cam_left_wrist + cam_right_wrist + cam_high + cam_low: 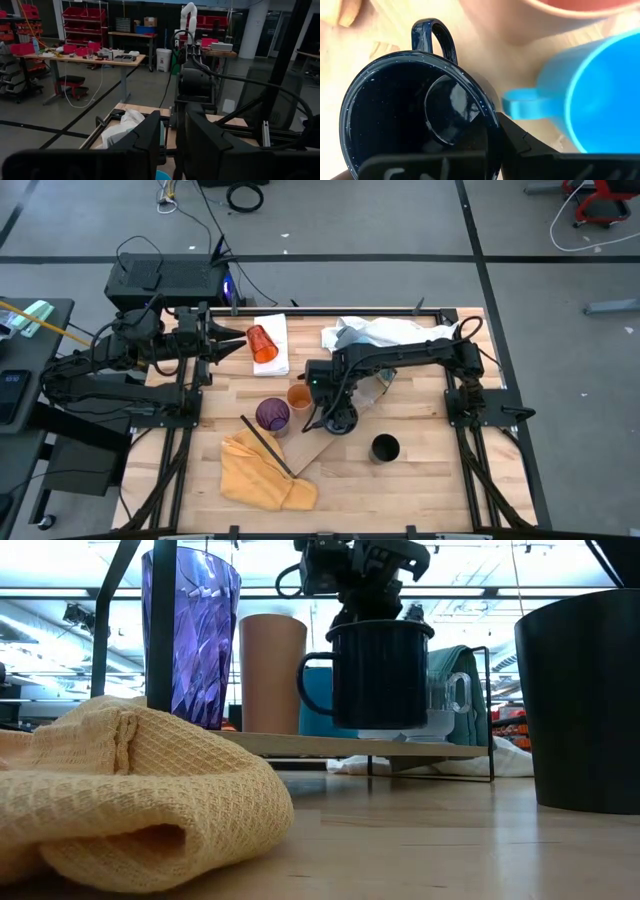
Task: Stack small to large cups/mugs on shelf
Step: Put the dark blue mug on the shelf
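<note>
Yellow waffle-weave cloth [130, 790] nearest lens. Behind, on pale wood shelf board [340, 745], left to right: translucent purple faceted tumbler [190, 635], small orange cup [272, 672], dark bluish speckled enamel mug [380, 673], clamped at rim by right end effector [368, 578]. Black cup [585, 700] off shelf, on table. Left end effector [232, 340] parked, closure unclear. Step: seating mug; next likely release, lift clear.

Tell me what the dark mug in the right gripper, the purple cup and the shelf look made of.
Dark mug: likely enamelled metal; glossy navy with white speckles, held by the right gripper. Purple cup: translucent faceted plastic or glass; light passes through. Shelf: pale bare wood, matte, thin flat board.
</note>
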